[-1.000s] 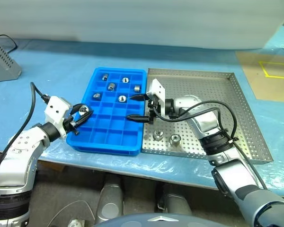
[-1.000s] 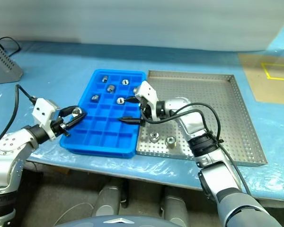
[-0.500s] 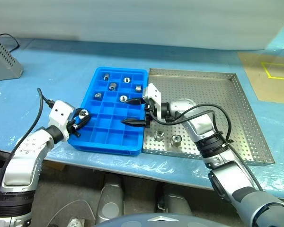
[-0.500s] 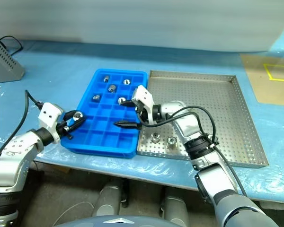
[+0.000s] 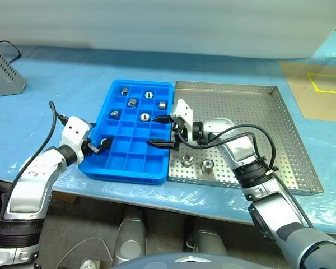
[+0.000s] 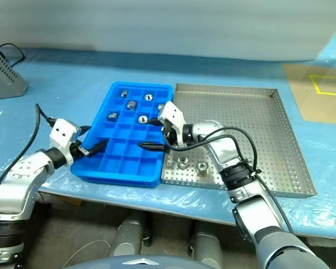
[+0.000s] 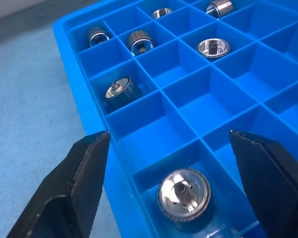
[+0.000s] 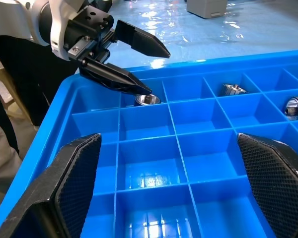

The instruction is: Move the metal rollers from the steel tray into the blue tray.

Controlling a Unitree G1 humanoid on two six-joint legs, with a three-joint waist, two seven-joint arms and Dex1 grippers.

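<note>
The blue tray [image 5: 135,162] lies left of the steel tray [image 5: 252,109]. My left gripper [image 5: 102,144] is open at the blue tray's near left edge. One of the metal rollers [image 7: 184,194] rests loose in the compartment just below its spread fingers [image 7: 79,178]. Several more rollers [image 5: 133,102] lie in the far compartments. Two rollers [image 5: 187,161] [image 5: 208,165] stand on the steel tray's near left floor. My right gripper [image 5: 158,131] hangs open over the blue tray's right side, pointing left, with nothing between its fingers.
A grey box [image 5: 3,70] with a cable sits at the table's far left. A brown board with yellow tape [image 5: 325,84] lies at the far right. The table's front edge runs just below both trays.
My left gripper has opened and let go of the roller, which now sits in a compartment at the blue tray's left edge. The right gripper stays open in place.
</note>
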